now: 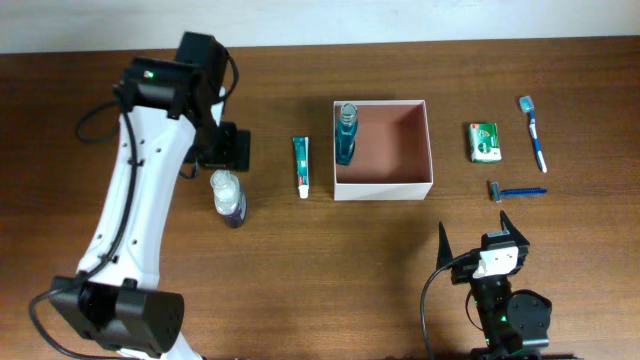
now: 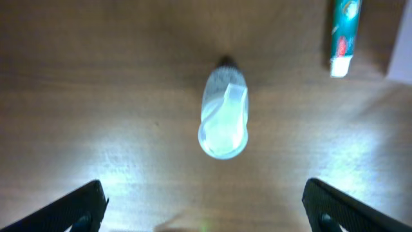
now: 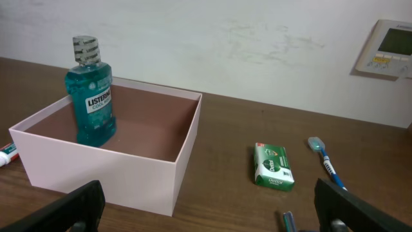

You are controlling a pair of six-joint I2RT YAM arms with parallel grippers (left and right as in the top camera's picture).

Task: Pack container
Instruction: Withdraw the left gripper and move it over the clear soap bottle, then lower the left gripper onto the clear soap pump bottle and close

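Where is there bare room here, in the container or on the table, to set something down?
The container is mostly bare inside; only the mouthwash bottle stands against its left side. The table is free in front of the container, up to the right gripper. Crowded: green packet, toothbrush and razor to its right; toothpaste and clear bottle to its left.

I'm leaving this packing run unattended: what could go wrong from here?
The left gripper hangs open above the upright clear bottle; tall and narrow, it might tip if a finger lands off-centre. The mouthwash bottle stands at the left side of the container, so a dropped item could knock it over. The razor lies flat and thin, probably hard to pinch.
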